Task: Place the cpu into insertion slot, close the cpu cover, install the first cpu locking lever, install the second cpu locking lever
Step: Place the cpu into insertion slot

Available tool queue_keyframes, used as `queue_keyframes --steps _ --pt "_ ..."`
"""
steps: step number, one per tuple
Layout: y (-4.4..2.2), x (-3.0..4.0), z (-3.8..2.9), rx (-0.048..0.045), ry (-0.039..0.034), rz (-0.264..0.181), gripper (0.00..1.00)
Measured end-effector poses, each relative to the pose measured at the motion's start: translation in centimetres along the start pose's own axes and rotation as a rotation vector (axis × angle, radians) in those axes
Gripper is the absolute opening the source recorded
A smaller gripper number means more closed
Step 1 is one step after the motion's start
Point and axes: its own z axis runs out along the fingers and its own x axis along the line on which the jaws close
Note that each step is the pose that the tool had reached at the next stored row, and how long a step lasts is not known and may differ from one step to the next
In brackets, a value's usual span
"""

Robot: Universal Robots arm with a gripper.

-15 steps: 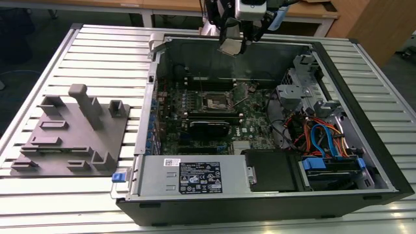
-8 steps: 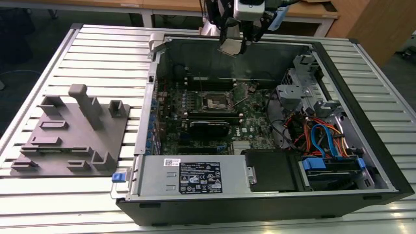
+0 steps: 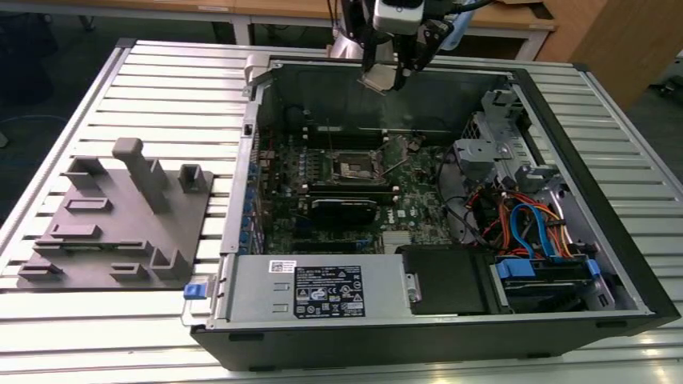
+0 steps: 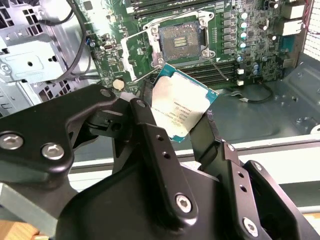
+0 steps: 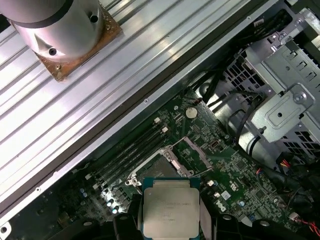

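The gripper [image 4: 176,120] is carrying the cpu [image 4: 181,106], with the fingers [image 4: 146,122] clamped on two opposite edges. The chip's metal top is facing the wrist cameras. In the exterior view the chip is hanging over the back wall of the open computer case [image 3: 427,348], which is lying on the slatted counter [image 3: 160,88]. The insertion slot [image 4: 179,41] is standing uncovered, well apart from the chip. In both wrist views the chip's edges are sitting at an angle to the slot's rim. Judgement: good placement is calling for squaring the chip to the rim, levelling it, and descending straight, because sideways sliding is probably endangering the contacts.
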Motion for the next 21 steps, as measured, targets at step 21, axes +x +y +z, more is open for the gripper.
queue_keyframes --steps 21 --pt "0.00 0.00 0.05 -0.0027 -0.0121 0.141 0.54"
